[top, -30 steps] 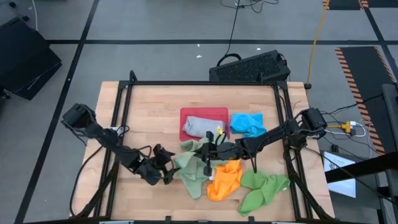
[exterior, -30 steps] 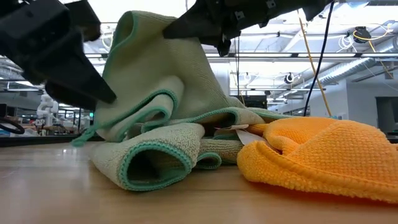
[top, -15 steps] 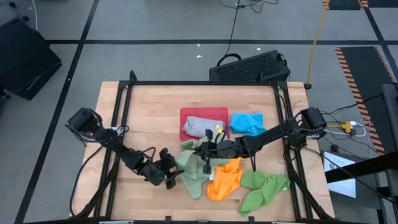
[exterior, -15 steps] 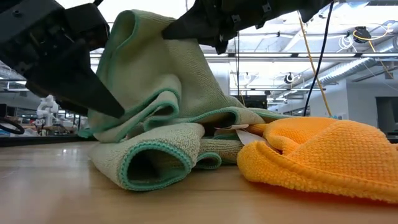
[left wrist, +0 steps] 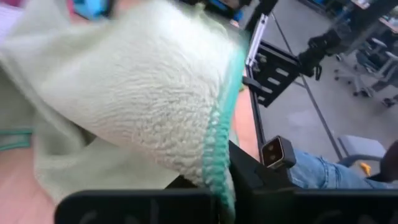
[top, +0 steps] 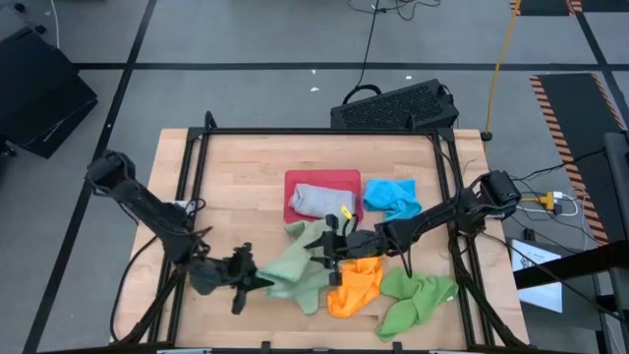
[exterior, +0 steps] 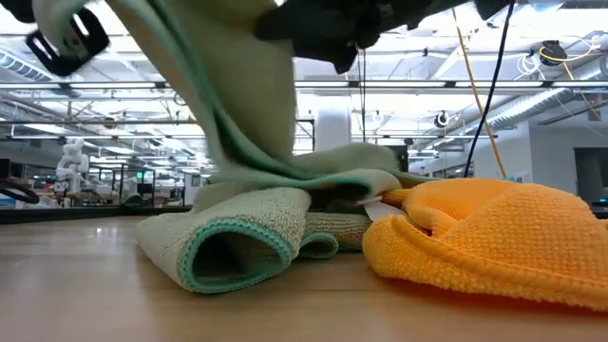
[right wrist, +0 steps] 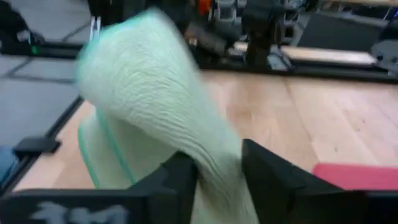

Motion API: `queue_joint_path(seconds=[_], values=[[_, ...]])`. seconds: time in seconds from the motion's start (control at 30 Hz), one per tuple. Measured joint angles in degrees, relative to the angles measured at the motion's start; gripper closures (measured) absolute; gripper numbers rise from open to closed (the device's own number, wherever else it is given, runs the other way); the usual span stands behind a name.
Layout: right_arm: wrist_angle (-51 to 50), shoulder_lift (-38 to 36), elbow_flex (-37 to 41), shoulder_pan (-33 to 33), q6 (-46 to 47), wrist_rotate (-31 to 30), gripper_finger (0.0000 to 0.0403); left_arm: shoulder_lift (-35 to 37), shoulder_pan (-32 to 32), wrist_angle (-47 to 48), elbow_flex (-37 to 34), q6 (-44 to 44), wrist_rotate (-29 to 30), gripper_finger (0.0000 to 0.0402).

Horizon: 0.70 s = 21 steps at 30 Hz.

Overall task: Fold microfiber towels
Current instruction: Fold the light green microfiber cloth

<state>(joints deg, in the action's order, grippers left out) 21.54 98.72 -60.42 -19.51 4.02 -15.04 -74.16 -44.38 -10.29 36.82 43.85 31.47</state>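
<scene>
Bare table (top: 236,187) lies open at left; towels (top: 356,283) and tray (top: 339,179) crowd the middle.

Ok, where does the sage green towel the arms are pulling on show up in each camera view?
High view: the sage green towel lies at the table's front middle, between the left gripper and the right gripper.
Low view: it rises from the pile at centre-left.
Left wrist view: it fills most of the picture.
Right wrist view: it drapes between the fingers.
Shared landmark: its teal stitched edge.
</scene>
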Motion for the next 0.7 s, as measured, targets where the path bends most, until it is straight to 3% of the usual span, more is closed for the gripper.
queue_joint_path(seconds=[0.2,0.3,0.43,0.5,0.63,0.7], values=[[1.22,0.84,-0.02,-4.03,1.84,-5.5,0.0218,2.24,-1.17,2.93,0.0,0.93,5.2,0.0396],[3.67,1.98,-0.02,-5.55,7.13,-12.34,0.0219,0.46,0.05,3.61,0.09,1.55,6.95,0.0396],[2.59,2.01,-0.02,-5.62,11.01,-19.26,0.0232,-3.59,2.57,9.18,-0.02,9.35,6.65,0.0394],[3.66,2.05,0.02,-5.44,8.08,-16.08,0.0237,-5.9,4.04,8.99,0.0,11.55,4.74,0.0396],[8.78,2.37,-0.05,-5.89,2.11,-3.78,0.0245,-8.04,5.38,6.24,0.04,11.33,3.94,0.0396],[8.2,3.07,-0.04,-6.53,0.46,-2.77,0.0249,-8.18,5.98,6.79,0.02,11.07,4.42,0.0394]])
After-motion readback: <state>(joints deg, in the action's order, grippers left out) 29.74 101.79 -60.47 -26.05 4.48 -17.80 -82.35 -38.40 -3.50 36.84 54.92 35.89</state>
